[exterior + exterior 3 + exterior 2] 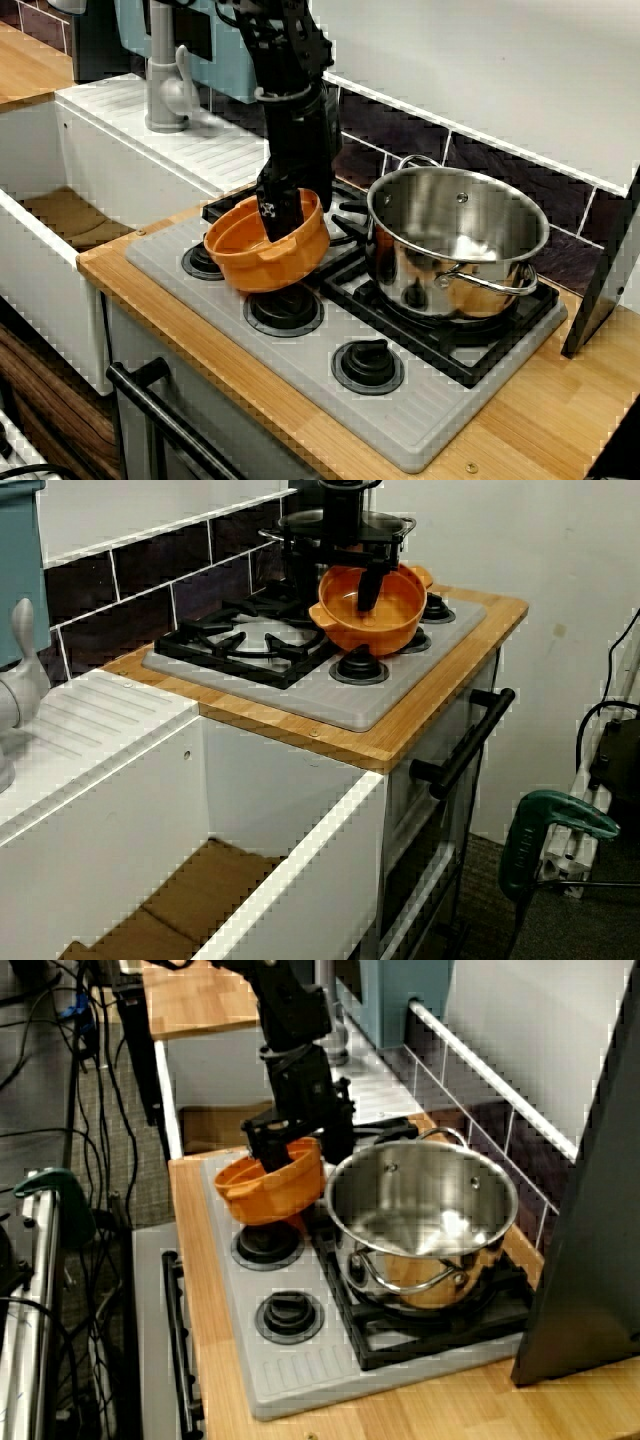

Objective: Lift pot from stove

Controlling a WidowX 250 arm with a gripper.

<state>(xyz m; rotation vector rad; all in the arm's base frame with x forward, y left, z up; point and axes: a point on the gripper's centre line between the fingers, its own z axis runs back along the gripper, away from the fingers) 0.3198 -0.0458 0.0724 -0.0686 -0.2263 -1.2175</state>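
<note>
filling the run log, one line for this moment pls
phase: lift | gripper: shut on orange pot rim | pot: tilted, off stove | steel pot: on grate

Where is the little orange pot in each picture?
View from the front of the stove: the orange pot is left of centre, tilted, with the gripper reaching into it.
View from the stove's right end: the pot is left of centre, beside the steel pot.
View from the sink side: the pot is near the top, right of centre.
Shared landmark: the grey stove with its black knobs.
</note>
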